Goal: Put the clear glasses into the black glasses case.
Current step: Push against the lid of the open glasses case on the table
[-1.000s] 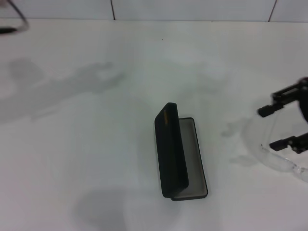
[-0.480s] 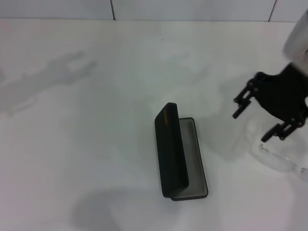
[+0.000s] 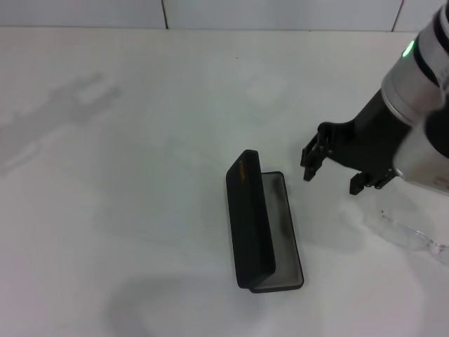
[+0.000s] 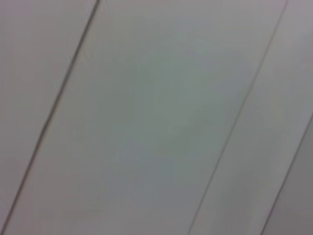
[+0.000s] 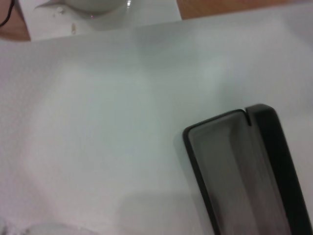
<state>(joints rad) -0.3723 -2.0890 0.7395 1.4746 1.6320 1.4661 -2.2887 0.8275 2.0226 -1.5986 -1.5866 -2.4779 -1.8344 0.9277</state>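
Note:
The black glasses case (image 3: 263,225) lies open at the middle of the white table, lid raised on its left edge with a small orange mark, grey lining showing. The right wrist view shows the case (image 5: 244,171) with nothing in its tray. The clear glasses (image 3: 410,235) lie on the table at the right edge, partly cut off by the frame. My right gripper (image 3: 332,180) hangs open and holding nothing above the table, between the case and the glasses, up and left of the glasses. My left gripper is out of view; its wrist view shows only pale tiles.
The white table (image 3: 140,210) stretches wide to the left of the case. A tiled wall (image 3: 210,12) runs along the far edge. In the right wrist view a brown wooden strip (image 5: 230,6) and a white object (image 5: 98,12) lie beyond the table.
My right gripper has swung left and away from the clear glasses, toward the case, with its arm coming into view. The glasses stay on the table. The case has not moved.

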